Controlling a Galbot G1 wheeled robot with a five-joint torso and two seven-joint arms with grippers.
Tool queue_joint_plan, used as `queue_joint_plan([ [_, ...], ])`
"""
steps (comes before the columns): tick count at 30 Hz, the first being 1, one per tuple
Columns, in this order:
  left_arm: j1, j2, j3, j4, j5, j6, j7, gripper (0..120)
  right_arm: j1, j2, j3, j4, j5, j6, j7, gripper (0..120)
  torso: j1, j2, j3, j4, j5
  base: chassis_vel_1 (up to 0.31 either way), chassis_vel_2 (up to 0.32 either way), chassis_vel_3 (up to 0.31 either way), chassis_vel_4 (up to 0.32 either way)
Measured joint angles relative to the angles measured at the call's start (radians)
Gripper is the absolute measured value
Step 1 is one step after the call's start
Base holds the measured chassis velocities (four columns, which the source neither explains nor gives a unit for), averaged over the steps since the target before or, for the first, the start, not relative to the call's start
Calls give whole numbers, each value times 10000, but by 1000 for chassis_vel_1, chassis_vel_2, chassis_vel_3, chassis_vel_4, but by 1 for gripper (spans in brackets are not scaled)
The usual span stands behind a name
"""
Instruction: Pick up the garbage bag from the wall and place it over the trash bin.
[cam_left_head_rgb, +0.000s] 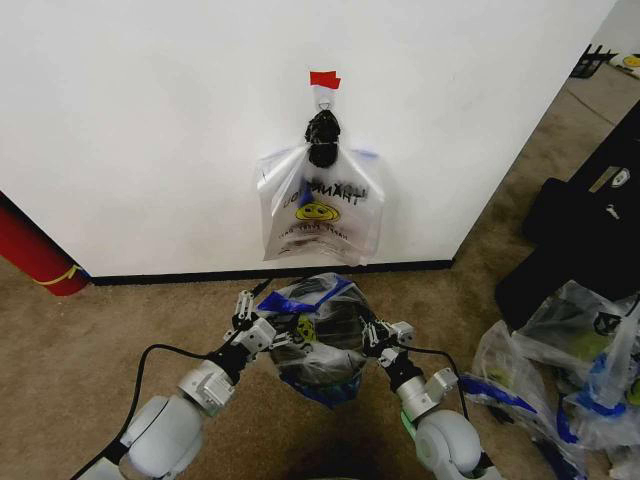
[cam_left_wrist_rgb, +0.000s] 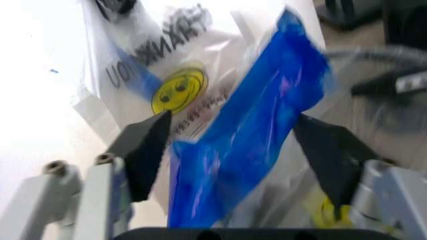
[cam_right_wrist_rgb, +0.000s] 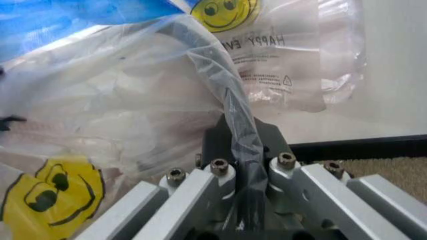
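**Bag stretched between both tools, low in front of the wall**

The garbage bag (cam_left_head_rgb: 318, 335), the one with blue bands, is off the wall (cam_left_head_rgb: 150, 130) and hangs spread between the two arms, just in front of the black baseboard (cam_left_head_rgb: 200, 274) and below the hook. The left tool (cam_left_head_rgb: 243, 312) is at the bag's left edge; in the left wrist view its two dark fingers (cam_left_wrist_rgb: 143, 150) stand wide apart with a blue band (cam_left_wrist_rgb: 247, 150) lying between them, so whether it truly grips the plastic I cannot tell. The right tool (cam_left_head_rgb: 378, 335) is at the bag's right edge, and the right wrist view shows its fingers pinched together on a twisted strand of the bag's film (cam_right_wrist_rgb: 243, 145).

By my reading the pick-up is done and the bag is being opened out; setting it over the trash bin is left. A dark round shape shows through the plastic beneath the bag, possibly the bin, but it is too veiled to be sure.

On the wall above, a second smiley bag (cam_left_head_rgb: 320, 210) hangs from the hook (cam_left_head_rgb: 323, 97) under a red tape strip (cam_left_head_rgb: 324, 79), close above the held bag. Stuffed clear bags (cam_left_head_rgb: 570, 370) lie right of the bag on the carpet, and a red cylinder (cam_left_head_rgb: 35, 250) leans far to its left.
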Motion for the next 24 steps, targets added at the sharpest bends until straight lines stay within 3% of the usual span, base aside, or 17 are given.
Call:
queue_joint_plan([
  [11,18,79,94,-396,-960,95,-108,33,-59,115,-18,-127,-521,64,-156,0,0,0,0,0,0,0,0,0,0],
  [20,-35,222,11,-238,-2115,273,-188,0,-44,88,377,-533,-1686,903,-968,0,0,0,0,0,0,0,0,0,0],
  [24,-76,256,-126,-98,-2335,514,-314,0,90,-11,677,-830,-1768,1322,-1471,0,0,0,0,0,0,0,0,0,0],
])
